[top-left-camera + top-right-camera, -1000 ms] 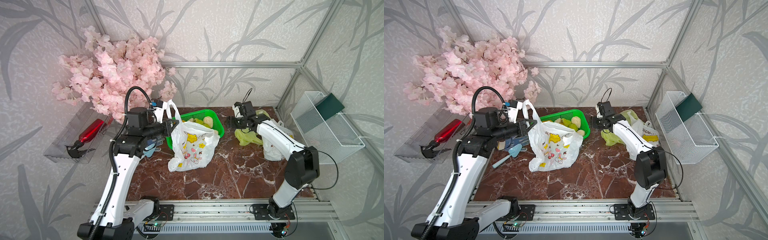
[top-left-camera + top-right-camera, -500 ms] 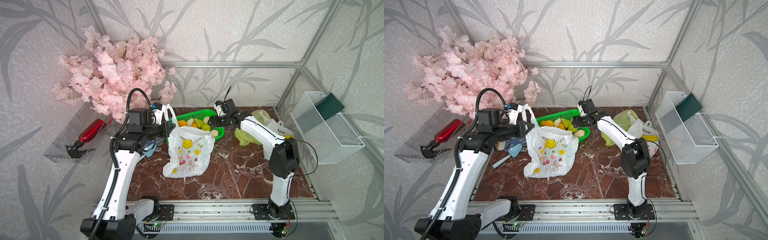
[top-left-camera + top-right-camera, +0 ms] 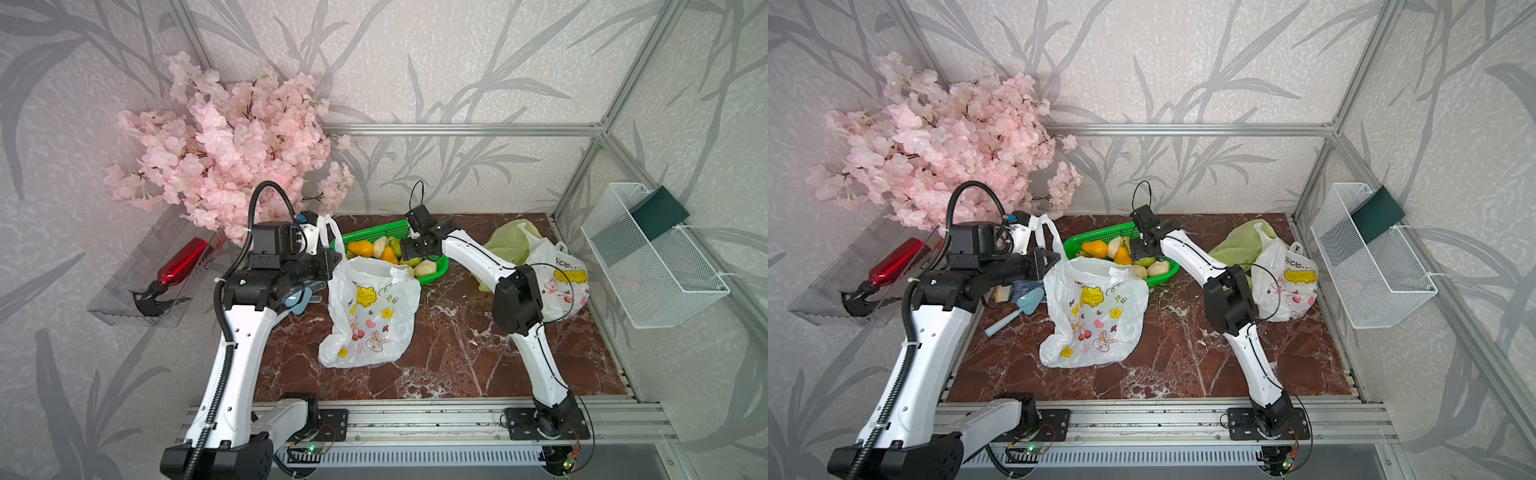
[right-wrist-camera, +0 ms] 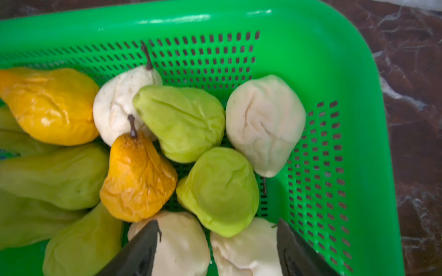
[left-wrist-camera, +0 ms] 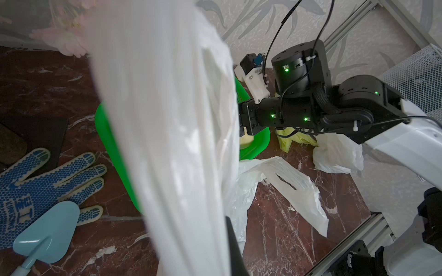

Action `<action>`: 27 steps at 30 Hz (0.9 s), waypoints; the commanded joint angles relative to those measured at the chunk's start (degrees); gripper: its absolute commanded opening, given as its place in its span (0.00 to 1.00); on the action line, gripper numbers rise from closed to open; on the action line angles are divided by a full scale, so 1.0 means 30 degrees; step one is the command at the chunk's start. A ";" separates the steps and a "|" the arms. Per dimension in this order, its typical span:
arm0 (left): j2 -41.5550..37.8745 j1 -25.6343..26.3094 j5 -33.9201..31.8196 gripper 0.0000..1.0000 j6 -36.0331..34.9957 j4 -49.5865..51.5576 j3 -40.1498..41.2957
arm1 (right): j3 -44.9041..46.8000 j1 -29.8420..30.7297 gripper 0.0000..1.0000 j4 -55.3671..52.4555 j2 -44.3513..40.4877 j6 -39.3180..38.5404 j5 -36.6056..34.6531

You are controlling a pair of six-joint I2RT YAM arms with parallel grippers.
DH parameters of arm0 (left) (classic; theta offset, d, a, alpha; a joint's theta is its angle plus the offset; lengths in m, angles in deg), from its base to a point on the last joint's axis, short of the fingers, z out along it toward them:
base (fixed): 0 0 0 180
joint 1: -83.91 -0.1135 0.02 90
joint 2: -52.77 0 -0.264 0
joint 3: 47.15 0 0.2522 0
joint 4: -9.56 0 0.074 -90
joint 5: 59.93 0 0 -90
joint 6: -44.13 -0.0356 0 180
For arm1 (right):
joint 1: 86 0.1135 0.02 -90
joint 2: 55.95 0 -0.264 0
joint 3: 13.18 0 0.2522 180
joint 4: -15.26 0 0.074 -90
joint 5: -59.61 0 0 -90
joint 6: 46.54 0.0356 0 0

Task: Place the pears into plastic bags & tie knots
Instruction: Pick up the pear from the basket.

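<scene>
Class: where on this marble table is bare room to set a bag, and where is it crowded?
Free: front strip between printed bag and rail; middle between that bag and right arm. Crowded: back, green basket, yellow-green bag, white bag; left, glove and scoop.

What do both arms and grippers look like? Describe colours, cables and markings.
Left arm and right arm: white link shells, black joint housings. A black corrugated hose loops along the left arm; thin black wires run along the right, whose joints show small green lights. Left gripper and right gripper are black, with tapered fingers.
</scene>
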 commanded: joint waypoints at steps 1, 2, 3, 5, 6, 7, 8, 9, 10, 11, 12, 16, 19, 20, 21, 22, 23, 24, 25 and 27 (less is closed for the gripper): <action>-0.0527 -0.0042 0.0632 0.00 0.0024 -0.1158 0.0756 | -0.3517 -0.0101 0.78 -0.2219 0.1988 0.0322 -0.1187; -0.0459 -0.0060 0.0620 0.00 -0.0020 -0.1047 0.0756 | -0.4808 -0.0113 0.78 -0.3130 0.2772 0.0366 -0.1082; -0.0407 -0.0084 0.0580 0.00 -0.0110 -0.0946 0.0742 | -0.6215 -0.0116 0.78 -0.4353 0.3563 0.0417 -0.0825; -0.0420 -0.0091 0.0352 0.00 -0.0253 -0.0821 0.0728 | -0.7556 -0.0031 0.78 -0.6088 0.4419 0.0688 -0.0404; -0.0460 -0.0069 0.0345 0.00 -0.0269 -0.0849 0.0742 | -0.7274 0.0069 0.78 -0.6263 0.4361 0.0751 -0.0338; -0.0451 -0.0075 0.0411 0.00 -0.0227 -0.0980 0.0756 | -0.6382 0.0221 0.78 -0.5949 0.4034 0.0799 -0.0264; -0.0452 -0.0078 0.0524 0.00 -0.0115 -0.1160 0.0833 | -0.5136 0.0372 0.78 -0.5203 0.3541 0.0844 -0.0141; -0.0421 -0.0072 0.0618 0.00 -0.0019 -0.1314 0.0894 | -0.4052 0.0490 0.78 -0.4421 0.3042 0.0891 -0.0095; -0.0392 -0.0079 0.0708 0.00 0.0034 -0.1443 0.0964 | -0.2910 0.0550 0.78 -0.3518 0.2612 0.0914 -0.0099; -0.0363 -0.0072 0.0744 0.00 0.0103 -0.1529 0.1032 | -0.2021 0.0559 0.78 -0.2896 0.2329 0.1034 -0.0116; -0.0365 -0.0083 0.0744 0.00 0.0112 -0.1625 0.1125 | -0.1679 0.0584 0.78 -0.2642 0.2290 0.1165 -0.0051; -0.0474 -0.0077 0.1268 0.00 0.0229 -0.2415 0.1920 | -0.3256 0.0437 0.72 -0.3770 0.3450 0.0883 0.0162; -0.0459 -0.0084 0.1642 0.00 0.0481 -0.3412 0.2666 | -0.5628 0.0210 0.52 -0.5599 0.4071 0.0577 0.0446; -0.0403 -0.0090 0.1749 0.00 0.0538 -0.3787 0.2911 | -0.5827 0.0189 0.46 -0.5675 0.3773 0.0298 0.0441; -0.0338 -0.0082 0.1802 0.00 0.0551 -0.4074 0.3103 | -0.5695 0.0192 0.43 -0.5444 0.3181 -0.0021 0.0454; -0.0252 -0.0076 0.1838 0.00 0.0479 -0.4306 0.3207 | -0.5343 0.0155 0.41 -0.5004 0.2520 -0.0259 0.0560; -0.0137 -0.0094 0.1901 0.00 0.0459 -0.4645 0.3353 | -0.4735 0.0139 0.38 -0.4380 0.1576 -0.0548 0.0850; -0.0023 -0.0083 0.1971 0.00 0.0427 -0.5037 0.3469 | -0.3939 0.0101 0.37 -0.3741 0.0585 -0.0803 0.1178; 0.0099 -0.0078 0.2023 0.00 0.0451 -0.5370 0.3559 | -0.3269 0.0068 0.35 -0.3239 -0.0256 -0.1003 0.1455; 0.0306 -0.0091 0.2289 0.00 0.0436 -0.6044 0.3656 | -0.1938 0.0074 0.34 -0.2538 -0.1836 -0.1343 0.2230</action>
